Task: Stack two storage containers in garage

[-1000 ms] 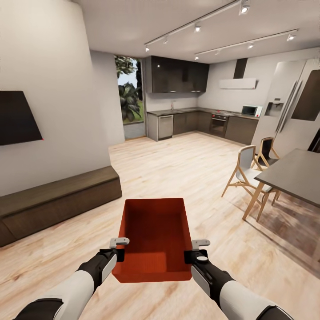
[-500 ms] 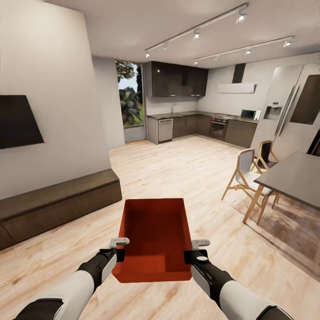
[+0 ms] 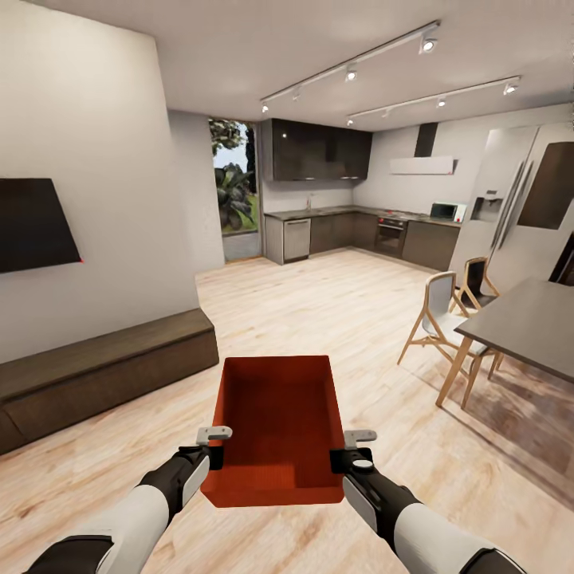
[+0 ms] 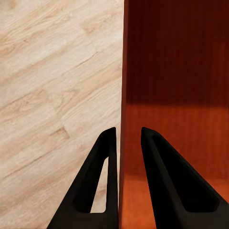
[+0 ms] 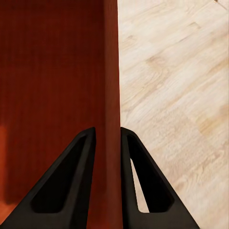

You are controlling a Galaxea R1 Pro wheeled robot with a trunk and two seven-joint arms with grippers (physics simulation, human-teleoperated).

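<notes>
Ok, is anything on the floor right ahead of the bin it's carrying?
Nothing visible. The bin, pinched by the left gripper and right gripper, faces open wood floor. The bench lies off to the left, the table and chairs to the right.

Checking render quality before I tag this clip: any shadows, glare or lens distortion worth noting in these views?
Head view: wide-angle stretch bends the walls and refrigerator outward at the edges; track spotlights glow without blowing out.
Left wrist view: a sharp shadow edge crosses the inside of the storage container.
Right wrist view: container interior mostly dark with a brighter patch at the lower left, wood plank floor bright, no blur.
</notes>
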